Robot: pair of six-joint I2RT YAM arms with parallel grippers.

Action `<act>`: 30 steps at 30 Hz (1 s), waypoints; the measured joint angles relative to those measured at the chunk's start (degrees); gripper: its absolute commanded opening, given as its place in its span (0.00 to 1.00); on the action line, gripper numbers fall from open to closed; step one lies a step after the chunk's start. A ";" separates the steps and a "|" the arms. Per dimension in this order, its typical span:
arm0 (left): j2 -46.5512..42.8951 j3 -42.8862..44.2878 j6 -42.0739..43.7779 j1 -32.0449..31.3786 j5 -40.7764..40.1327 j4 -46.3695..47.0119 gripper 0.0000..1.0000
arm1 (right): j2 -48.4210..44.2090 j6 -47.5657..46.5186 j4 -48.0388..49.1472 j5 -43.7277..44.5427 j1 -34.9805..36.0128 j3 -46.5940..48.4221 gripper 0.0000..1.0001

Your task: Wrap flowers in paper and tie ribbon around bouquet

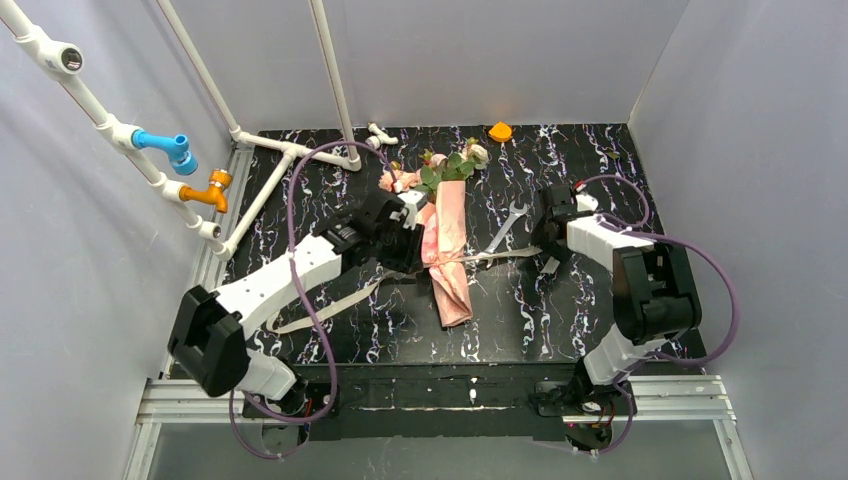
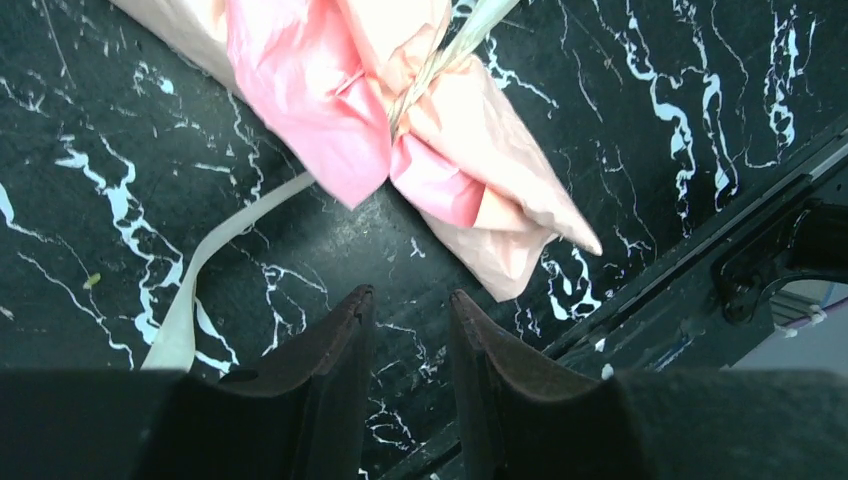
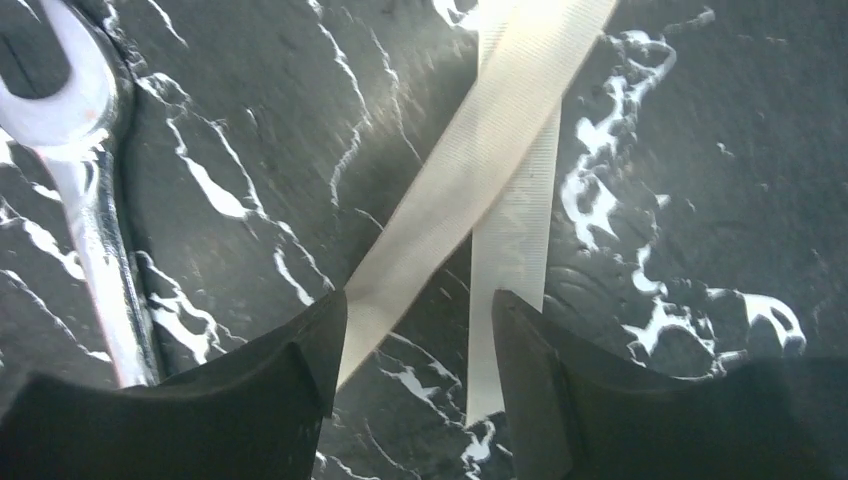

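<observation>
Bouquet (image 1: 447, 250): lies flat at mid-table, with the narrow end towards the arm bases and the wide end towards the far wall.
Flowers (image 1: 452, 163): pale blooms and green leaves stick out of the far, wide end of the cone.
Paper (image 2: 300, 90): a pink, crinkled cone, pinched to a waist where the tie crosses it. The tail below the waist flares onto the black marbled table (image 1: 600, 180).
Ribbon (image 3: 470, 170): a cream strip cinched around the cone's waist. One end trails near-left past the left arm. The other runs right, where two stretches of it cross flat on the table.
Left gripper (image 2: 405, 315): sits just left of the cone, its fingers a narrow gap apart with nothing between them. It hangs above bare table, clear of paper and ribbon.
Right gripper (image 3: 420, 330): jaws stand wide and low over the crossed strip. The ribbon lies in the gap, unpinched.
Spanner (image 3: 85, 190): steel, on the table between the cone and the right gripper, beside the ribbon.
</observation>
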 measured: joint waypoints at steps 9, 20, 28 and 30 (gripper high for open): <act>-7.15 -8.28 -0.48 -0.02 -0.13 1.64 0.31 | 4.50 -0.24 2.67 -3.87 -2.03 5.11 0.60; -8.83 -8.39 1.51 0.00 -0.26 0.92 0.30 | 2.78 0.61 -2.95 -8.72 -1.97 5.44 0.62; -12.37 -7.10 4.92 0.00 -1.66 -6.12 0.31 | 2.67 2.82 -2.40 -11.69 -0.15 4.81 0.60; -15.04 -6.43 6.21 0.00 -2.97 -8.44 0.31 | 2.71 3.17 -2.49 -11.69 0.79 4.90 0.59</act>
